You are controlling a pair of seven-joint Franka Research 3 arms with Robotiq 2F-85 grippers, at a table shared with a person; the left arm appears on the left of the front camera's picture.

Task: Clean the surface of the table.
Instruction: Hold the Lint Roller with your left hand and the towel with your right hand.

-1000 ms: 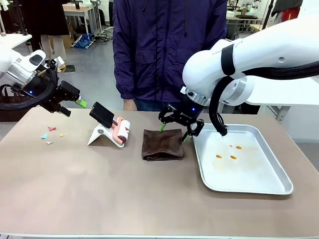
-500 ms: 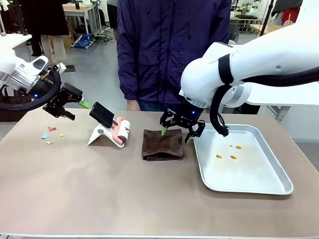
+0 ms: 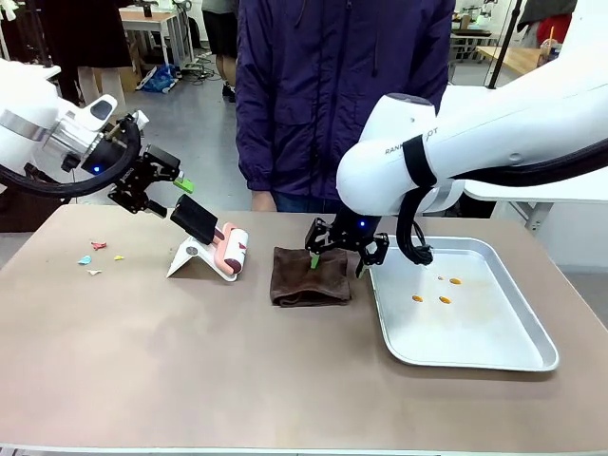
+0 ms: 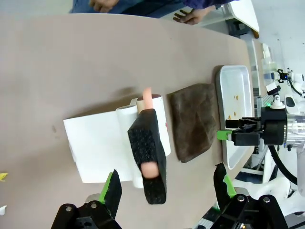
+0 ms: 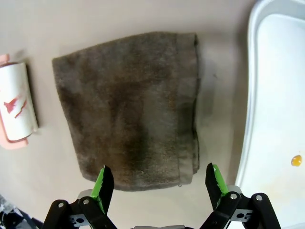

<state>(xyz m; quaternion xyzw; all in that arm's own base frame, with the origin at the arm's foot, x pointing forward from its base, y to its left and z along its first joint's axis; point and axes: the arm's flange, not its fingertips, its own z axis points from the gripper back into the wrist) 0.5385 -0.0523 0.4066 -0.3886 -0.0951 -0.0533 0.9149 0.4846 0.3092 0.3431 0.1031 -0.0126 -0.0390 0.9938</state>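
Seeing the table (image 3: 190, 361) taking up the whole lower half of the front frame, brownish top, pale edge running along the bottom. Spotting a folded brown cloth (image 3: 310, 275) lying flat at centre, just left of a silver tray (image 3: 494, 356) sitting at lower right, the two close but not overlapping. Noting a few orange spots (image 3: 445, 299) inside the tray near its upper left corner. Finding a lint roller (image 3: 228, 249) left of the cloth, leaning on a white stand (image 3: 190, 258), black handle pointing up-left. Picking out small coloured paper scraps (image 3: 95, 256) scattered at far left of the tabletop. Reading the right gripper (image 3: 334, 261) as spread wide, hanging over the cloth's right end; in its wrist view, straddling the cloth's right edge, contact impossible to tell. Reading the left gripper (image 3: 169, 198) as spread wide too, hovering in the air at upper left, just above and left of the roller handle; in its wrist view, framing the handle with gaps on both sides. Seeing a person (image 3: 342, 95) in a dark jacket standing at top centre behind the table.
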